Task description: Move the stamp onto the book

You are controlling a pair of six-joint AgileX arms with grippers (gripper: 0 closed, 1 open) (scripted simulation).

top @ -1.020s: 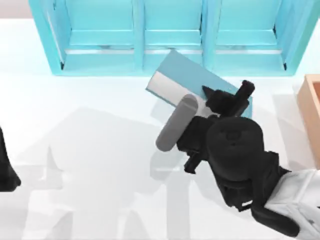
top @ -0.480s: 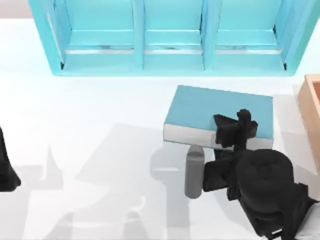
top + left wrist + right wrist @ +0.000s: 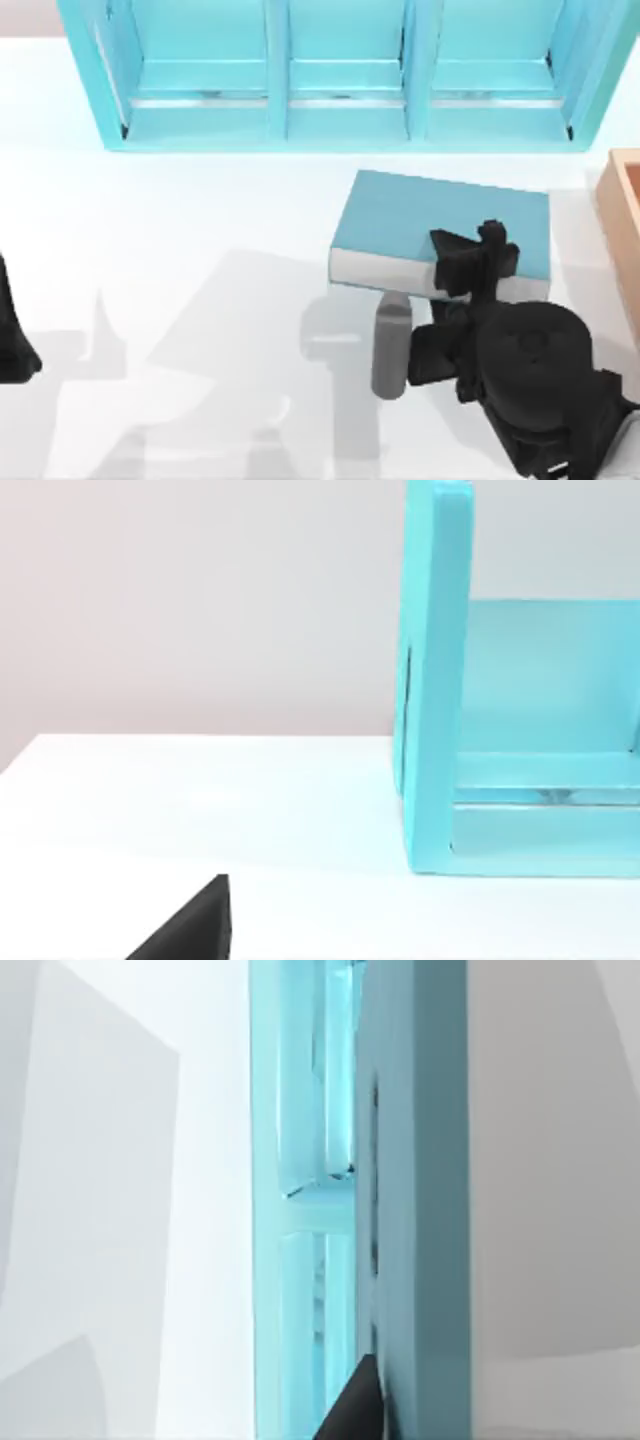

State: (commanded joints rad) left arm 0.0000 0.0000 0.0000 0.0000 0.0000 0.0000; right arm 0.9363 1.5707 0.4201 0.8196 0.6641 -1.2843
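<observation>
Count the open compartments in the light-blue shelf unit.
3, side by side along the far edge of the table in the top view: the left compartment, the middle compartment and the right compartment. Any above the top view's edge are hidden.

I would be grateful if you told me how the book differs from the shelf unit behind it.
The book is far smaller than the shelf unit. The book is a closed solid slab with white page edges; the shelf unit is open, split into compartments. The book lies slightly skewed; the shelf unit sits square to the table's far edge. Both are blue.
</observation>
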